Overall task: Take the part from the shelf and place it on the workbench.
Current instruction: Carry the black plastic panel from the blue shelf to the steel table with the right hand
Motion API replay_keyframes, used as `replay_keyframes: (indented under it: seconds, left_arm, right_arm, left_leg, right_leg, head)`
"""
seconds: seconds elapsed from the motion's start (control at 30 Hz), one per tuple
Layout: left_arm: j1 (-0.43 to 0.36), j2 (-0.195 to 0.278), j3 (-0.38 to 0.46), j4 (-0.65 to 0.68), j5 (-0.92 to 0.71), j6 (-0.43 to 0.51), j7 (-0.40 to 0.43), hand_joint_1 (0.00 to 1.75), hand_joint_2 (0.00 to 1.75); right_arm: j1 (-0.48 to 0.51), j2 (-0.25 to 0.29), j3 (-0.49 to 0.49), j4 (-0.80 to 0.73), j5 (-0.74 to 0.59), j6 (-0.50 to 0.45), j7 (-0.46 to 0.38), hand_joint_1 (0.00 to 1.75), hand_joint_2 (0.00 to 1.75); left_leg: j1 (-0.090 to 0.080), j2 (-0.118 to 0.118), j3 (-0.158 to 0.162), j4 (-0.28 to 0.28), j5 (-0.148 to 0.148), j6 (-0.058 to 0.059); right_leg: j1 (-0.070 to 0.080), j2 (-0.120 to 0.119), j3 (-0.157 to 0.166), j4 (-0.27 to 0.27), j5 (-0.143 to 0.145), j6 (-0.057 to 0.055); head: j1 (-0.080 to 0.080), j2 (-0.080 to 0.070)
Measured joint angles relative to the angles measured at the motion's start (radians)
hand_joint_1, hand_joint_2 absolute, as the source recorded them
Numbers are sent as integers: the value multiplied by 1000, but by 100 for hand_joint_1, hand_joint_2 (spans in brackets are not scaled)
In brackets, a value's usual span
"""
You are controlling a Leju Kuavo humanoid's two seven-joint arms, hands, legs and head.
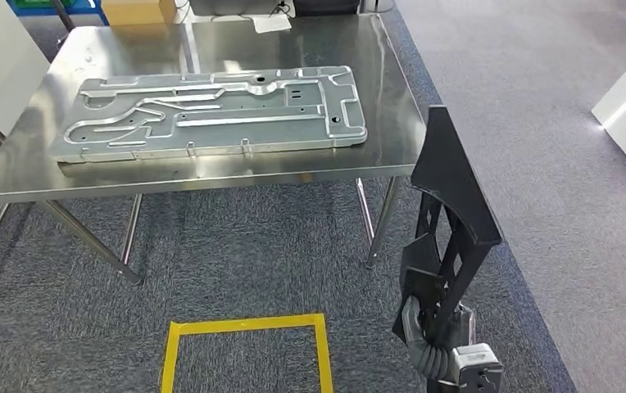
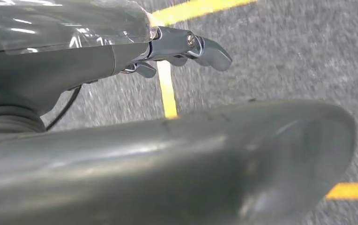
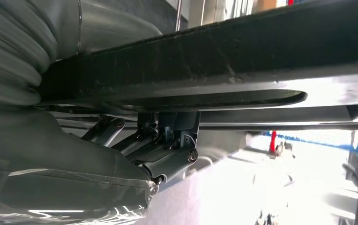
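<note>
Black part (image 1: 451, 188) in right hand (image 1: 434, 327) — seemingly upright

Workbench (image 1: 392, 123): metal panel (image 1: 211, 115) lies on it; cardboard box (image 1: 138, 11) at its far edge; floor-tape square (image 1: 244, 348) before it; part (image 1: 451, 213), held upright in right hand (image 1: 437, 340), off its near right corner.

Tabletop (image 1: 392, 123): brushed steel, glossy, reflective. Plate (image 1: 211, 115) at 11 o'clock: bare stamped metal, satin sheen. Part (image 1: 449, 213): matt black plastic, scuffed. Floor (image 1: 236, 262): rough grey carpet; tape (image 1: 244, 325) glossy yellow.
</note>
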State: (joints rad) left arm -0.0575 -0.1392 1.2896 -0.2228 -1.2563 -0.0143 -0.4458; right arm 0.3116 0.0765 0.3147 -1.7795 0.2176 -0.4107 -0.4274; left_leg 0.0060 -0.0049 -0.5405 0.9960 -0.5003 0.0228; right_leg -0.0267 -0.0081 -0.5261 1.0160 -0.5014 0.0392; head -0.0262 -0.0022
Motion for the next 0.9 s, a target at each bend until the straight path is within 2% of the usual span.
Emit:
replay_keyframes:
  seconds: [0.07, 0.1, 0.17, 0.2, 0.23, 0.27, 0.3, 0.37, 0.4, 0.43, 0.5, 0.53, 0.57, 0.6, 0.63, 0.67, 0.7, 0.73, 0.77, 0.8, 0.83, 0.9]
  left_arm:
    - [5, 0, -3, 0, -12, 9, 4, 0, 0]
    - [6, 1, -4, 0, -16, 12, 6, 0, 0]
    - [6, 1, -6, 0, -22, 18, 12, 0, 0]
    - [8, 1, -6, 0, -25, 21, 17, 0, 0]
    - [10, 1, -6, 0, -27, 23, 21, 0, 0]
    - [12, 1, -6, 0, -28, 24, 24, 0, 0]
    - [13, 1, -6, 0, -29, 25, 27, 0, 0]
    - [15, 0, -6, 0, -26, 25, 30, 0, 0]
    - [14, 0, -6, 0, -23, 24, 31, 0, 0]
    - [13, 1, -6, 0, -20, 23, 32, 0, 0]
    - [10, 5, -6, 0, -13, 19, 33, 0, 0]
    - [8, 7, -6, 0, -10, 18, 32, 0, 0]
    - [6, 9, -6, 0, -8, 17, 32, 0, 0]
    - [5, 10, -6, 0, -6, 16, 32, 0, 0]
    - [5, 11, -6, 0, -5, 16, 32, 0, 0]
    - [6, 12, -6, 0, -4, 16, 32, 0, 0]
    - [8, 13, -5, 0, -3, 16, 32, 0, 0]
    - [12, 14, -5, 0, -2, 16, 32, 0, 0]
    - [14, 15, -5, 0, -1, 16, 33, 0, 0]
    - [16, 16, -5, 0, 0, 16, 33, 0, 0]
    - [18, 16, -4, 0, 0, 16, 33, 0, 0]
    - [17, 16, -4, 0, 0, 16, 32, 0, 0]
  right_arm:
    - [-2, 1, 0, 0, -1, 1, -3, 175, 175]
    - [-3, 1, 0, 0, -2, 1, -4, 175, 175]
    - [-2, 1, 0, 1, -3, 1, -5, 175, 175]
    - [-2, 1, 0, 2, -3, 1, -5, 175, 175]
    - [-1, 1, 0, 4, -3, 2, -5, 175, 175]
    - [-1, 1, 0, 5, -3, 2, -5, 175, 175]
    - [-1, 1, 0, 5, -3, 4, -5, 175, 175]
    - [0, 2, 0, 8, -2, 6, -6, 175, 175]
    - [0, 2, 0, 10, -1, 7, -6, 175, 175]
    - [0, 3, 1, 13, 0, 7, -7, 175, 175]
    - [-4, 11, 2, 19, 4, 7, -8, 175, 175]
    - [-7, 16, 2, 23, 6, 5, -10, 175, 175]
    - [-10, 20, 4, 28, 9, 2, -11, 175, 175]
    - [-13, 23, 6, 33, 12, -1, -12, 175, 175]
    - [-15, 26, 8, 38, 15, -4, -14, 175, 175]
    - [-16, 29, 11, 44, 18, -7, -14, 175, 175]
    - [-16, 31, 14, 49, 20, -8, -15, 175, 175]
    - [-17, 32, 16, 54, 21, -10, -15, 175, 175]
    - [-17, 33, 18, 59, 23, -11, -15, 175, 175]
    - [-18, 33, 20, 63, 23, -12, -15, 175, 175]
    - [-19, 33, 20, 68, 24, -14, -15, 175, 175]
    - [-21, 32, 20, 78, 26, -17, -14, 175, 175]
  left_leg:
    - [1, -2, 26, -5, -4, 16]
    - [1, -2, 39, -7, -7, 22]
    - [-1, -3, 61, -7, -22, 25]
    - [-2, -4, 72, -7, -32, 25]
    - [-2, -6, 85, -7, -44, 24]
    - [-2, -7, 102, -7, -57, 23]
    - [-2, -8, 120, -7, -72, 22]
    - [-3, -10, 152, -10, -103, 16]
    - [-3, -12, 166, -16, -116, 10]
    - [-4, -12, 184, -25, -122, 4]
    - [-6, -13, 198, -11, -98, -11]
    - [-6, -12, 185, 33, -67, -18]
    - [-6, -11, 149, 100, -38, -24]
    - [-4, -9, 103, 173, -26, -28]
    - [-2, -7, 54, 234, -37, -32]
    - [0, -6, 8, 270, -75, -36]
    - [2, -5, -29, 283, -128, -40]
    - [5, -4, -58, 275, -178, -43]
    - [9, -3, -77, 249, -206, -46]
    - [13, -2, -88, 209, -203, -49]
    - [17, 1, -91, 156, -156, -54]
    - [21, 20, -79, 70, -21, -59]
  right_leg:
    - [-2, 2, -15, 44, -12, 7]
    - [-3, 3, -44, 92, -29, 9]
    - [-1, 5, -134, 216, -70, 12]
    - [0, 5, -178, 261, -87, 12]
    - [1, 5, -208, 277, -97, 11]
    - [3, 6, -222, 259, -92, 9]
    - [5, 6, -221, 213, -68, 6]
    - [12, 6, -206, 102, 50, -6]
    - [17, 7, -198, 68, 95, -14]
    - [21, 8, -190, 49, 123, -23]
    - [20, 10, -158, 32, 104, -40]
    - [18, 10, -133, 18, 96, -47]
    - [15, 9, -105, 4, 85, -54]
    - [14, 8, -76, -9, 74, -59]
    - [13, 6, -49, -21, 59, -62]
    - [12, 6, -23, -30, 44, -64]
    - [12, 7, 3, -36, 28, -64]
    - [10, 8, 28, -40, 12, -62]
    - [8, 10, 53, -43, -4, -60]
    - [5, 11, 77, -45, -21, -56]
    - [2, 11, 99, -46, -38, -50]
    - [1, 13, 137, -44, -82, -37]
  head:
    - [1, 0]
    - [3, 0]
    - [4, 0]
    - [4, 0]
    - [4, 0]
    - [4, 0]
    - [4, 0]
    - [4, 0]
    - [4, 0]
    - [4, 0]
    - [4, 0]
    - [3, 0]
    - [2, 0]
    - [1, 0]
    - [1, 0]
    - [0, 0]
    - [0, 0]
    - [0, 0]
    - [-1, 0]
    - [-1, 0]
    - [-1, 0]
    - [-1, 0]
